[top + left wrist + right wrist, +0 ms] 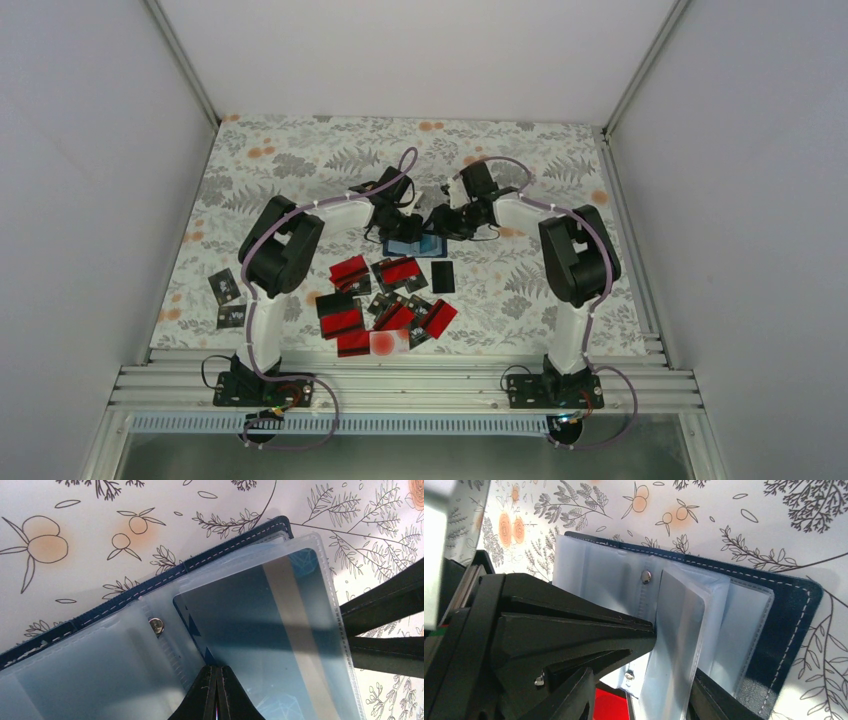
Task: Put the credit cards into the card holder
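Observation:
The navy card holder [415, 246] lies open on the far middle of the cloth, with its clear sleeves up [125, 600] [789, 610]. My left gripper [405, 228] [218, 672] is shut and empty, its tips at the edge of the light blue card [260, 615], which lies mostly inside a clear sleeve [330, 580]. My right gripper [447, 222] [644, 675] is open. Its fingers [385, 600] stand on either side of that raised sleeve [679, 630]. Several red and black credit cards [385, 300] lie loose in front of the holder.
A plain black card [443, 277] lies just right of the pile. A pale card with a red blot [388, 342] is near the front edge. Two black cards [228, 300] lie at the left. Walls enclose the table on three sides.

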You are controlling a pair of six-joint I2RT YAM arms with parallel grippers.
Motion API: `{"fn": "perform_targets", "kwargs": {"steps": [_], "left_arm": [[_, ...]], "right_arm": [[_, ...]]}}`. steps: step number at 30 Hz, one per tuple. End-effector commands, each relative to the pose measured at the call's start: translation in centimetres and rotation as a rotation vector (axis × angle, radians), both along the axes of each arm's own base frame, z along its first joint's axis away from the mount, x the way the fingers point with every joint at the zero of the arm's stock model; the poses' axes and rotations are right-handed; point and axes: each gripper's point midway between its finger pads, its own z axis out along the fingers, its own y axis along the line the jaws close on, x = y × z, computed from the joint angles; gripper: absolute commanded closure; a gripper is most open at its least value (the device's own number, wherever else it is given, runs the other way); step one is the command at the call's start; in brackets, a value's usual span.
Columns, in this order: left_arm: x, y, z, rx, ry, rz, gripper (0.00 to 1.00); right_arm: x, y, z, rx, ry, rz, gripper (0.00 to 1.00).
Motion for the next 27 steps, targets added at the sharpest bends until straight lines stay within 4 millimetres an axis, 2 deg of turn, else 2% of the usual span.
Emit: {"fn": "perform_targets", "kwargs": {"steps": [1,5,11,27], "left_arm": [[-2.0,1.3,-3.8,0.109,0.076,0.003,0.98],[-1.7,1.3,-3.4,0.104,0.068,0.007,0.98],[-1.5,1.1,-2.7,0.097,0.054,0.007,0.98],[-1.4,1.3,-2.4,0.102,0.045,0.017,0.98]], "right_arm": [[-0.3,0.6,0.4,-0.04,-0.015,0.023,0.55],[-0.1,0.3,0.6,-0.087,-0.024,0.013,0.55],[-0.2,1.2,1.7,-0.094,-0.046,0.036,0.55],[-1.3,2.7,2.6,-0.2,-0.076,0.07,0.54]]}}
